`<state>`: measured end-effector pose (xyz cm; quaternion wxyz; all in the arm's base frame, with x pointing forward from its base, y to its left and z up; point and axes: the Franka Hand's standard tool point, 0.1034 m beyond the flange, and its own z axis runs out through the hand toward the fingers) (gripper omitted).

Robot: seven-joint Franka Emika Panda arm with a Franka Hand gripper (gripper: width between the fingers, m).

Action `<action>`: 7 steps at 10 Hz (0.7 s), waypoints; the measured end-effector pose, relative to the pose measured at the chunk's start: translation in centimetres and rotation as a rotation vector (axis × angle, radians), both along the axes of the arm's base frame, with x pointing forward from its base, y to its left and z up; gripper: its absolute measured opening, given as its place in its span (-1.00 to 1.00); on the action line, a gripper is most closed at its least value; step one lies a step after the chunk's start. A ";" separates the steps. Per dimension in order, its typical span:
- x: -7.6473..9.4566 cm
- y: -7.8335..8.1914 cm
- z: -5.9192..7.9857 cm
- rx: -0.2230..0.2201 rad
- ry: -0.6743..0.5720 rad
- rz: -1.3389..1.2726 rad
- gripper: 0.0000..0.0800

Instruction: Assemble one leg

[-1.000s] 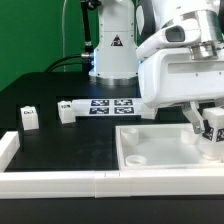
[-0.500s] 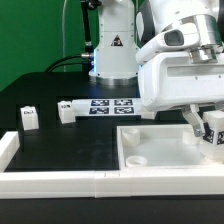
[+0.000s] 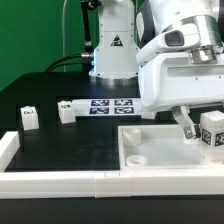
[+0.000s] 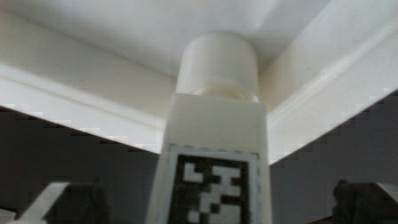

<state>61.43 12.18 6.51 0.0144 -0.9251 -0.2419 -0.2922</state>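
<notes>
At the right edge of the exterior view, my claw [image 3: 208, 124] is hanging over the right side of the large flat white square panel [image 3: 160, 150]. Its fingers [image 3: 185, 122] are standing spread. A gap is showing between the one visible dark finger and the small white plastic block-like leg [image 3: 212, 133], which is carrying a black-and-white square marker. The leg is standing roughly upright there, its marker facing the camera.

In the wrist view the same leg [image 4: 217, 130] is pointing away from the camera, its rounded end lying at an inner corner of the panel [image 4: 107, 40]. I cannot tell whether that end is seated or only touching. My two fingertips [image 4: 45, 205] are showing as dark blurs on either side of the marked end, each clear of the leg.

In the middle left of the exterior view, two more small white blocks are lying on the black tabletop [image 3: 60, 145], well apart from the panel. One [image 3: 29, 118] is sitting near the left edge, the other [image 3: 66, 112] just beside the thin flat white marker board [image 3: 105, 105]. A long white rail [image 3: 60, 181] is running along the lower edge. My white base [image 3: 112, 50] is standing behind the marker board.
</notes>
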 end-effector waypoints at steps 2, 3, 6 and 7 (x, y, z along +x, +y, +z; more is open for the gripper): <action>0.0 0.0 0.0 0.000 0.000 0.000 0.62; 0.0 0.0 0.0 0.000 0.001 0.000 0.62; 0.5 0.6 2.0 0.003 0.003 -0.008 0.62; 0.6 0.8 2.7 -0.001 0.017 -0.002 0.62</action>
